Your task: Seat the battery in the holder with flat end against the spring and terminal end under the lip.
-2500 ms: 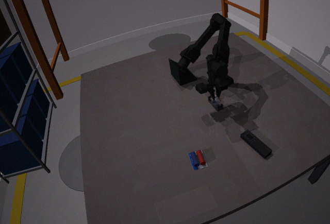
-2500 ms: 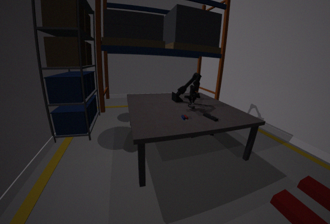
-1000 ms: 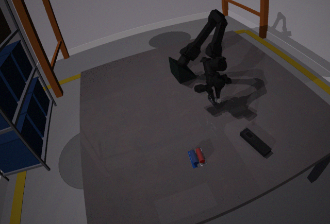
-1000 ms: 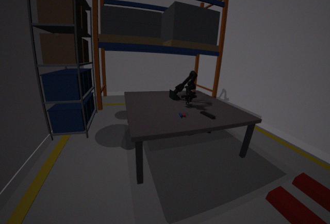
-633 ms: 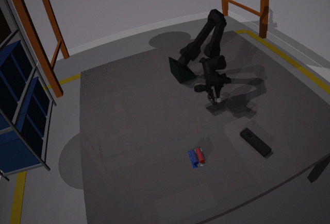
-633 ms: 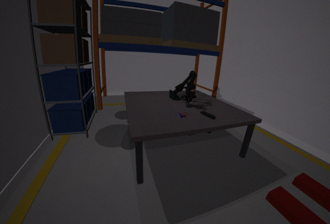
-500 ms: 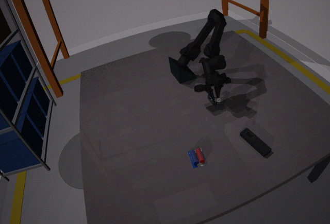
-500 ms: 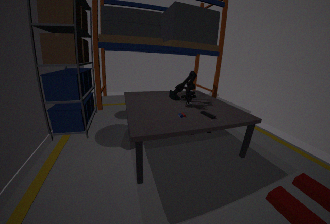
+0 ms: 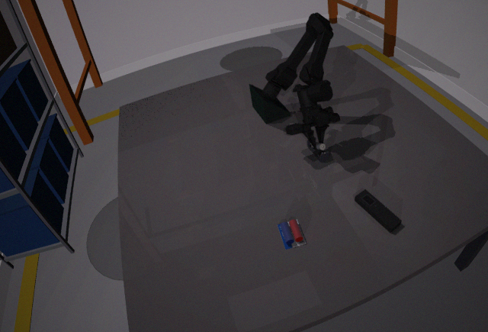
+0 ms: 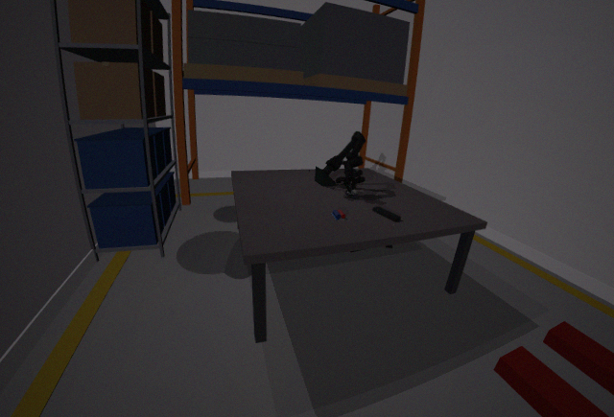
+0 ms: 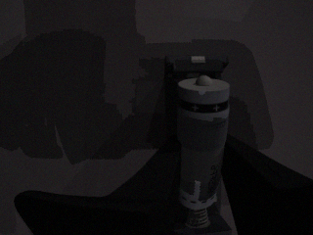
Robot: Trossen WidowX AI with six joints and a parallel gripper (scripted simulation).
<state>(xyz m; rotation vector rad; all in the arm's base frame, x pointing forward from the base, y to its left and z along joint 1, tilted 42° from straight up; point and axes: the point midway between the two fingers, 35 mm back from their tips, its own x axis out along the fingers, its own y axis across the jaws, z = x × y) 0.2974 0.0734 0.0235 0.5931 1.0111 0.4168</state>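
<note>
The battery (image 11: pixel 202 129) (image 9: pixel 322 146) is a pale and grey cylinder with a dark band marked with plus signs near its terminal end. My gripper (image 11: pixel 199 142) (image 9: pixel 319 144) is shut on its sides. In the wrist view the terminal end is raised toward the camera, so the battery looks tilted, and its flat end is at the coil spring (image 11: pixel 198 218). Whether they press together is hard to tell. The dark holder (image 11: pixel 227 226) lies below, its far end wall (image 11: pixel 210 66) with a small pale contact beyond the terminal end. The holder's middle is hidden by the battery and fingers.
A blue and clear pack with a blue and a red cylinder (image 9: pixel 296 230) (image 10: pixel 342 214) lies on the table (image 9: pixel 189 186) (image 10: pixel 293 229) toward the front. A black oblong device (image 9: pixel 377 210) (image 10: pixel 387 214) lies to its right. Shelving stands behind and left of the table.
</note>
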